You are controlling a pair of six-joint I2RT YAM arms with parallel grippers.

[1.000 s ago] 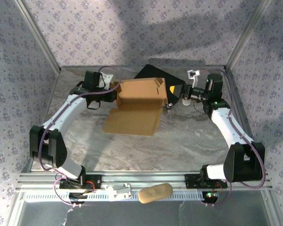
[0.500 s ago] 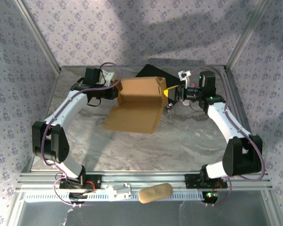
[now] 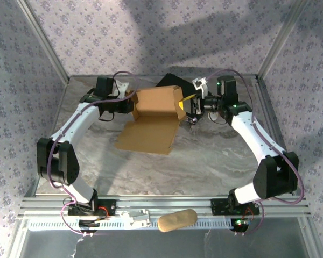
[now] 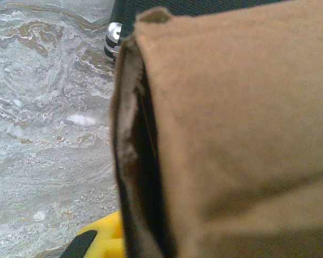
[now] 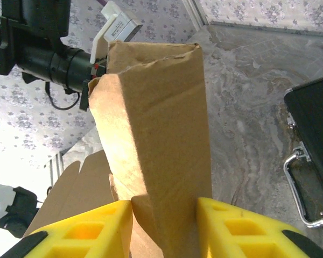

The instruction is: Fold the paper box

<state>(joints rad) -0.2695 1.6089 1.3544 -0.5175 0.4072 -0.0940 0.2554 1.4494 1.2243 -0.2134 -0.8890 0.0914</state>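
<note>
The paper box (image 3: pixel 153 115) sits at the far middle of the bench (image 3: pixel 204 161), between my two grippers. Its long axis runs far to near, with the flat flap pointing toward my bases and the far part folded up. My left gripper (image 3: pixel 130 102) is pinched tight on its left edge. My right gripper (image 5: pixel 164 226) has its yellow fingers open at an upright panel. The black case (image 3: pixel 169 80) behind is mostly hidden. At my left wrist the cardboard is blurred, so I cannot make out the contact.
</note>
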